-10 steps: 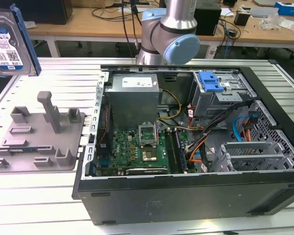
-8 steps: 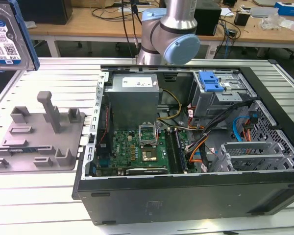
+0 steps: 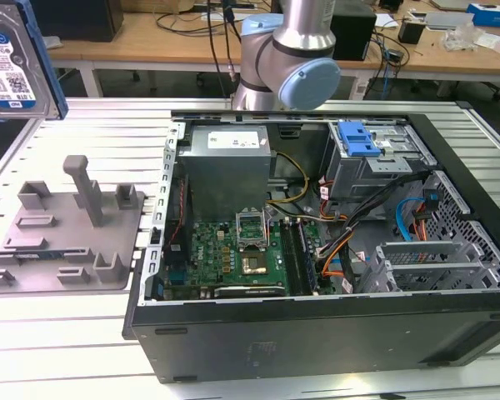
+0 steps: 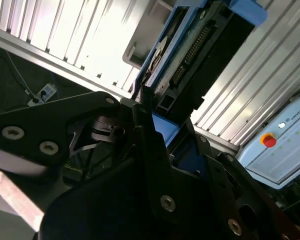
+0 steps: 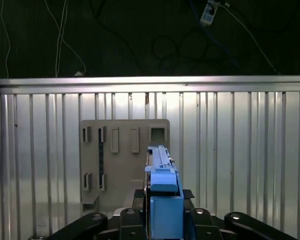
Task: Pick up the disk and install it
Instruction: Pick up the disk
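Your gripper (image 5: pixel 162 200) is clamped on the disk (image 3: pixel 8 58), edge-on, long axis running straight out from the jaws. It hangs above the grey fixture (image 3: pixel 67 233). The open case (image 3: pixel 317 333) sits toward the exterior view's right.

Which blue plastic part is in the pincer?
The carrier frame on the disk, gripped in the pincer; the latch tab sits inside the computer case.

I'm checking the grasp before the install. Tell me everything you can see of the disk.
The disk is a flat silver-metal drive with a white-and-blue label and a blue plastic carrier frame. The pincer is shut on it, holding it in the air, clear of the table; a connector row shows along one edge in the second wrist view.
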{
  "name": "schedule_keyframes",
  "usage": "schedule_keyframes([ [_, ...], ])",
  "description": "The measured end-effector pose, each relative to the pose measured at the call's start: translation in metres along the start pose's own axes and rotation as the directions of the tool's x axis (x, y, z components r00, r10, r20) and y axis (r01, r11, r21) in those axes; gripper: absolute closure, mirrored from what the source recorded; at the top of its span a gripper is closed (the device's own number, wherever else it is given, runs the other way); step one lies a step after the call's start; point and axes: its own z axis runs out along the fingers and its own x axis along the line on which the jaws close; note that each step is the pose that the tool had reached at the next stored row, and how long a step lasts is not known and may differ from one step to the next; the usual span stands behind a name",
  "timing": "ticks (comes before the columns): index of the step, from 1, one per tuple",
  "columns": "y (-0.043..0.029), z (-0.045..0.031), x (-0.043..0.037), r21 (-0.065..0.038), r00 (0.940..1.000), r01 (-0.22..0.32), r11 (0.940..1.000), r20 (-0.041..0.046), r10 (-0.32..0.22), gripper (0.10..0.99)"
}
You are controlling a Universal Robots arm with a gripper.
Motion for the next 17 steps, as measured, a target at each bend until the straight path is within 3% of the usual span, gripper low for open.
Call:
schedule_keyframes([
  [4,-0.0151,0.0003,0.0047,-0.001,1.0,0.0,1.0,0.0,0.0,0.722],
  [7,-0.0305,0.0005,0.0096,-0.002,1.0,0.0,1.0,0.0,0.0,0.722],
  [11,-0.0645,0.0003,0.019,-0.006,1.0,0.0,1.0,0.0,0.0,0.722],
  [13,-0.0738,0.0002,0.0216,-0.007,1.0,0.0,1.0,0.0,0.0,0.722],
  [15,-0.0973,0.0001,0.0281,-0.009,1.0,0.0,1.0,0.0,0.0,0.722],
  [17,-0.1069,0.0001,0.031,-0.009,1.0,0.0,1.0,0.0,0.0,0.722],
])
